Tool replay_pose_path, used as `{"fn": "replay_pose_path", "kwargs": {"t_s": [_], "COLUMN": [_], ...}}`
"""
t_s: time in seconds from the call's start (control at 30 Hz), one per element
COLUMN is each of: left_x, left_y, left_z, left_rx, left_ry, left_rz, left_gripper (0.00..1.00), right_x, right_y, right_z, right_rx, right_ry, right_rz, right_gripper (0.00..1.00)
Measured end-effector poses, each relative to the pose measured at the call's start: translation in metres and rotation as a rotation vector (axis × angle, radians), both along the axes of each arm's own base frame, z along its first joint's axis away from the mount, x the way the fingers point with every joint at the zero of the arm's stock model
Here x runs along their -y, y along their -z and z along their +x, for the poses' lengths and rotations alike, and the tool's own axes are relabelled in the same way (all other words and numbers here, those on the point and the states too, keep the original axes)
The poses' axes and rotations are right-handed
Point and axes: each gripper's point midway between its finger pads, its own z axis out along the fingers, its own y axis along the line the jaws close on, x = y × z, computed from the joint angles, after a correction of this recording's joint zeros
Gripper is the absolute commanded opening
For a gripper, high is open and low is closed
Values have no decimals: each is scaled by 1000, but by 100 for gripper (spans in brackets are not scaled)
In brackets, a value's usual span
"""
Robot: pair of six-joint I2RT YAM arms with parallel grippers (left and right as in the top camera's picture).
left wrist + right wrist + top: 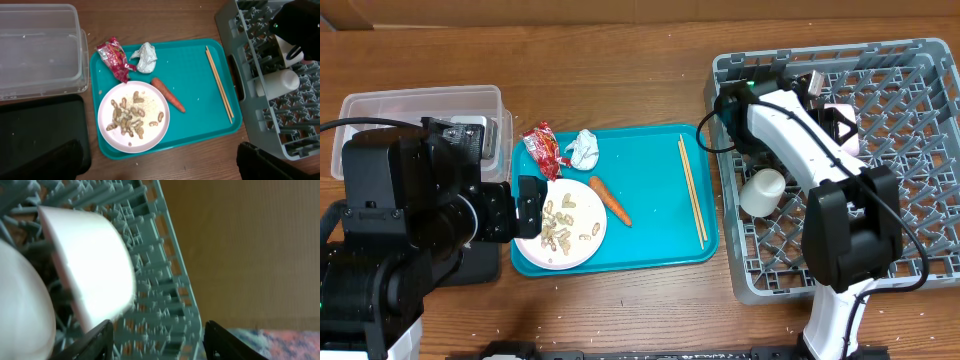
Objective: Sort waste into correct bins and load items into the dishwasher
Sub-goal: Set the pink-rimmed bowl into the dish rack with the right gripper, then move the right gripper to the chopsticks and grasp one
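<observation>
A white plate [555,258] with peanut shells [558,222] and rice scraps lies on the teal tray. Beside it are an orange carrot [610,200], a red wrapper [545,148], a white paper ball [583,148] and wooden chopsticks [692,190]. My left gripper [525,205] is open and empty over the plate's left edge; its fingers [160,165] frame the plate [155,105]. My right gripper [828,100] is open and empty over the grey dish rack [920,200], next to a white bowl [92,265]. A white cup [763,190] lies in the rack.
The teal tray [660,250] lies mid-table. The clear tub [420,105] stands at the back left, and the black tray [35,130] lies in front of it, mostly under my left arm. The white cup [20,315] shows at the left edge of the right wrist view.
</observation>
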Motion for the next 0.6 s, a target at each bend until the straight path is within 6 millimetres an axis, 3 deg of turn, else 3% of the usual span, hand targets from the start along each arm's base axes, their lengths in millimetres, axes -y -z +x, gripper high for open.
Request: {"fn": "replay_pose_path", "kwargs": {"t_s": [0.1,0.2,0.33,0.43,0.53,0.6], "left_x": [0,0,0,0,0,0], "left_y": [0,0,0,0,0,0], "left_z": [0,0,0,0,0,0], "left_rx": [0,0,0,0,0,0], "left_ry": [0,0,0,0,0,0], "left_rz": [0,0,0,0,0,0], "left_gripper": [100,100,100,100,100,100], "right_x": [-18,-54,-133,-207,-258,-274], "right_y": [-7,-15,-21,-14,2,20], "right_z": [0,3,3,-4,-10,-16], "right_rx": [48,101,110,37,-41,-101], "right_ry": [9,-31,-189,-341,-436,-455], "right_rz": [88,240,557,849,1056,1138], "right_gripper": [60,60,56,45,37,32]}}
